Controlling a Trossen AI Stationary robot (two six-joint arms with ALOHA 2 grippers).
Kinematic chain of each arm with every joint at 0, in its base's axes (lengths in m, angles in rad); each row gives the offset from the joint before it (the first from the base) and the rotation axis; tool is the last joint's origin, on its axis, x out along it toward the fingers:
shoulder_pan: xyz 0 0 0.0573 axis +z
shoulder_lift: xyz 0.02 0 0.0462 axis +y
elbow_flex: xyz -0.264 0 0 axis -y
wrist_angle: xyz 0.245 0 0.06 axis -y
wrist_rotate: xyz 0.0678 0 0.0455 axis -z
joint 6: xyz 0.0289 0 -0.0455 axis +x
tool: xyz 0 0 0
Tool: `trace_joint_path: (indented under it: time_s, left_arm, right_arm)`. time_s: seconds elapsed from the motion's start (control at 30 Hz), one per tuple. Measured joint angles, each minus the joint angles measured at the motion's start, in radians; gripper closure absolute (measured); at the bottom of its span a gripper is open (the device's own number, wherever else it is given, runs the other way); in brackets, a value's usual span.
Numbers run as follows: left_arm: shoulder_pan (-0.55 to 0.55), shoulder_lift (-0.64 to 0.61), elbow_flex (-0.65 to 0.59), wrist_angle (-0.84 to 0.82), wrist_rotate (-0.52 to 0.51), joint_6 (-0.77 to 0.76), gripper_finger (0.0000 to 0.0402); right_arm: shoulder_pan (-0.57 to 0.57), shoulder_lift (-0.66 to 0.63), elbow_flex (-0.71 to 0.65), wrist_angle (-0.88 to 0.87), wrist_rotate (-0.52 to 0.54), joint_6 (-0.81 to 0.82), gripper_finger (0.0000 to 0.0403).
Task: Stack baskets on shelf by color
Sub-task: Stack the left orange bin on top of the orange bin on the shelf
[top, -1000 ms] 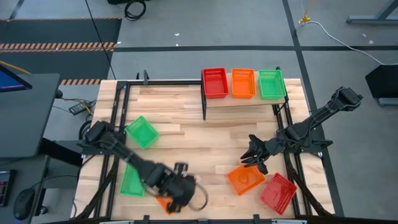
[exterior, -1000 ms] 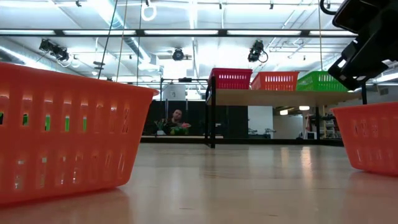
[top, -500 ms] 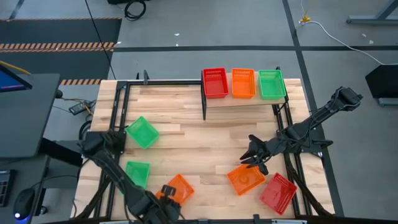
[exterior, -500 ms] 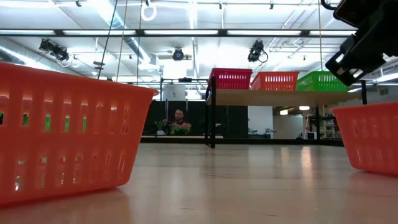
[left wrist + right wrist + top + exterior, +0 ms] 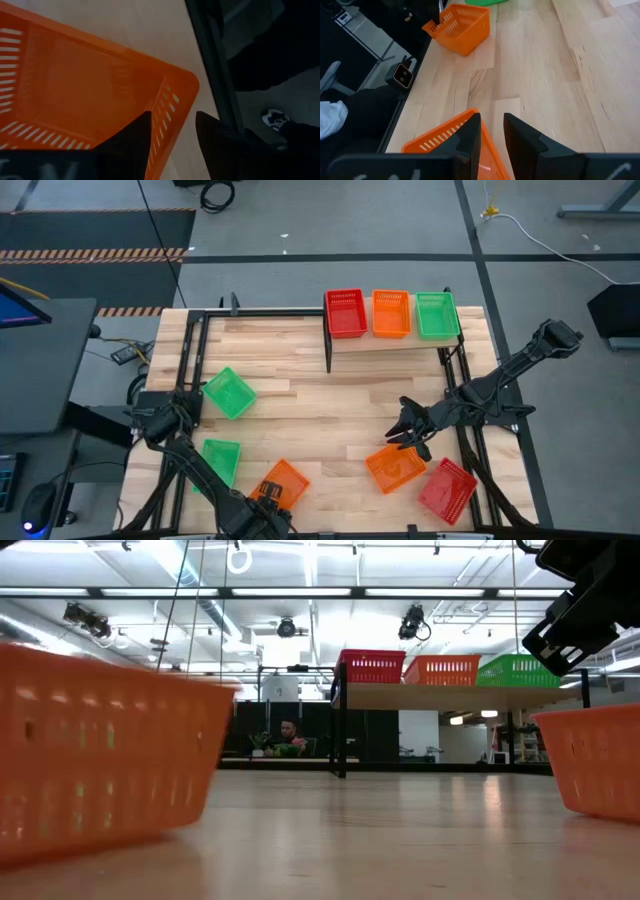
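Light-wood plank tabletop [image 5: 320,385] w/ black frame, grey floor around; low view shows a hall w/ ceiling strip lights. Shelf [image 5: 392,340] at far edge carries red, orange, green baskets [image 5: 346,313]. Left gripper [image 5: 172,135] fingers apart astride rim of orange basket [image 5: 284,480] at near edge; right gripper [image 5: 491,131] narrow over rim of another orange basket [image 5: 393,467], grip unclear.

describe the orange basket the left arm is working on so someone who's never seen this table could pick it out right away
Start at the near edge of the wooden table, on the left arm's side, away from the shelf. The orange basket sits there on the tabletop with the left gripper at its rim. The green baskets beside it differ in colour, and the other loose orange basket lies under the right gripper.
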Motion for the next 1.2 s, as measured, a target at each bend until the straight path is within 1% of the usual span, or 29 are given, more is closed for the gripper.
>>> trace_joint_path:
  time_s: [0.47,0.63,0.73,0.9,1.1,1.2]
  left_arm:
    - [-0.022,-0.038,0.001,-0.023,0.003,-0.051,0.0241]
    - [-0.044,-0.03,0.0,-0.053,-0.004,-0.02,0.0241]
    - [-0.043,-0.03,0.0,-0.073,-0.027,-0.016,0.0242]
    - [-0.035,-0.02,0.0,-0.083,-0.031,0.011,0.0242]
    - [-0.028,0.028,0.0,-0.089,-0.031,0.078,0.0243]
    - [-0.019,0.055,0.0,-0.086,-0.032,0.105,0.0255]
  right_arm:
    - [0.0,0.0,0.0,0.0,0.0,0.005,0.0313]
    - [0.0,0.0,0.0,0.015,0.0,0.025,0.0313]
    - [0.0,0.0,0.0,0.031,0.0,0.025,0.0313]
    - [0.001,0.0,0.0,0.041,0.0,0.026,0.0313]
    - [0.001,0.0,0.0,0.045,0.0,0.029,0.0313]
    - [0.007,0.0,0.0,0.045,0.0,0.029,0.0313]
